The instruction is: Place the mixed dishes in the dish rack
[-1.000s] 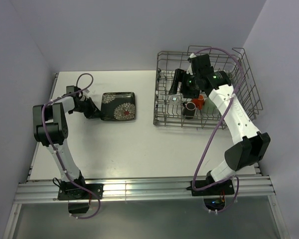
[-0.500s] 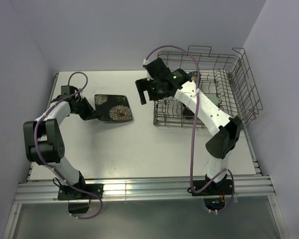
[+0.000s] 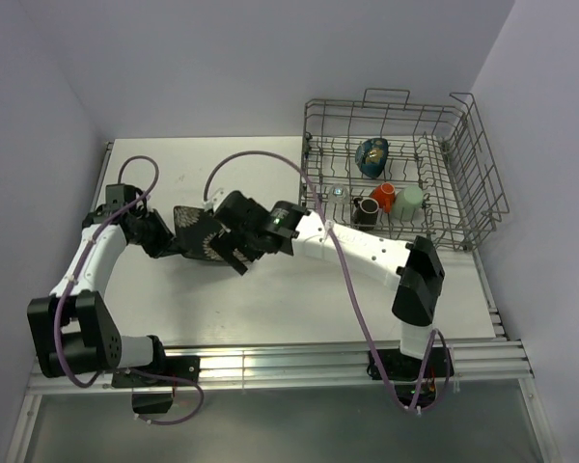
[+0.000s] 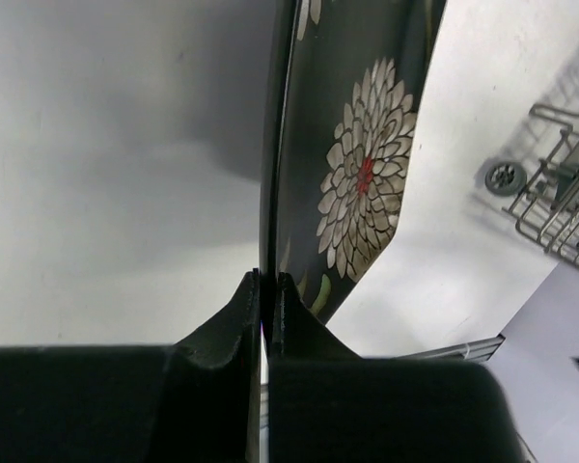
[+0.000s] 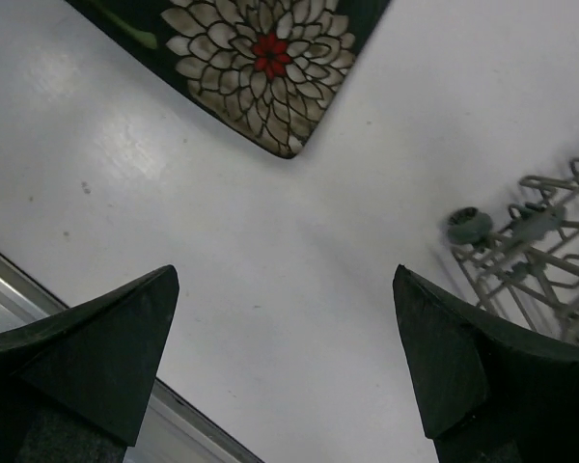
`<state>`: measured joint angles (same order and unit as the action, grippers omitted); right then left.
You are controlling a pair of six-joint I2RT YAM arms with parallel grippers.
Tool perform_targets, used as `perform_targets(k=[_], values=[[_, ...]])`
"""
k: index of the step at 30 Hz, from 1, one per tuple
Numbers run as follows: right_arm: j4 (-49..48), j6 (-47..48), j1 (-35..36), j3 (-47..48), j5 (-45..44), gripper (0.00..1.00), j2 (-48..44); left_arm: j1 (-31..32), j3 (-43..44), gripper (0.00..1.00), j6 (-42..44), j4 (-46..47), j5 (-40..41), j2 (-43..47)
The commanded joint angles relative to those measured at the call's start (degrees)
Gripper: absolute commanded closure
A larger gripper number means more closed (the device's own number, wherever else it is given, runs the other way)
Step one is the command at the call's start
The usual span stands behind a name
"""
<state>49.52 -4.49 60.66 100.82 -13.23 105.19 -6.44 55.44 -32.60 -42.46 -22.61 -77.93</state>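
Left gripper [image 4: 267,280]: shut tight on the thin rim of the dark square plate [image 4: 357,183], which is raised on edge off the table [image 4: 96,193] and runs straight ahead of the fingers.
Right gripper [image 5: 285,280]: spread fully wide, with nothing held; a plate corner is seen ahead, towards its left finger, but not between the jaws.
Reason judged: the plate seems to be lifted by one edge so that the free edge can be taken by the open gripper.
Dish rack [image 3: 405,101]: well apart, off to the right gripper's right-finger side.
Already racked: dark-blue bowl [image 3: 372,154], orange mug [image 3: 383,196], brown mug [image 3: 365,210], pale green cup [image 3: 410,199], clear glass [image 3: 339,191].
Plate surface: glossy dark glaze with white petalled flowers and red centres; hard and probably slippery.
Plate shape: flat, thin, with a shallow upturned rim and rounded corners.
Rack build: grey wire grid with upright tines and tall open sides.
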Motion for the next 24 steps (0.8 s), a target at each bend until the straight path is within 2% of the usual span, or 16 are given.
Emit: perform_targets(k=[1, 6, 10, 15, 19, 24], values=[[-8.8, 2.9, 2.7, -4.2, 0.6, 0.0, -5.0, 0.1, -0.2, 1.0, -0.7, 0.0, -4.7, 6.5], [-16.5, 5.7, 6.7, -11.6, -0.4, 0.0, -7.3, 0.1, -3.4, 1.0, 0.1, -0.8, -6.3, 9.4], [-22.3, 7.6, 9.7, -16.9, -1.5, 0.0, -8.2, 0.1, -7.4, 1.0, 0.6, 1.7, -11.0, 11.9], [-25.2, 8.0, 11.9, -17.8, 0.5, 0.0, -6.1, 0.1, -8.7, 1.0, 0.0, 3.3, -13.8, 13.5], [-27.0, 9.1, 13.0, -18.0, -1.6, 0.0, -2.4, 0.2, -7.7, 1.0, 0.3, 3.9, -16.7, 12.8], [-29.1, 8.9, 11.9, -16.8, -1.4, 0.02, 3.7, 0.6, -8.5, 1.0, 0.0, 4.8, -19.7, 13.2]])
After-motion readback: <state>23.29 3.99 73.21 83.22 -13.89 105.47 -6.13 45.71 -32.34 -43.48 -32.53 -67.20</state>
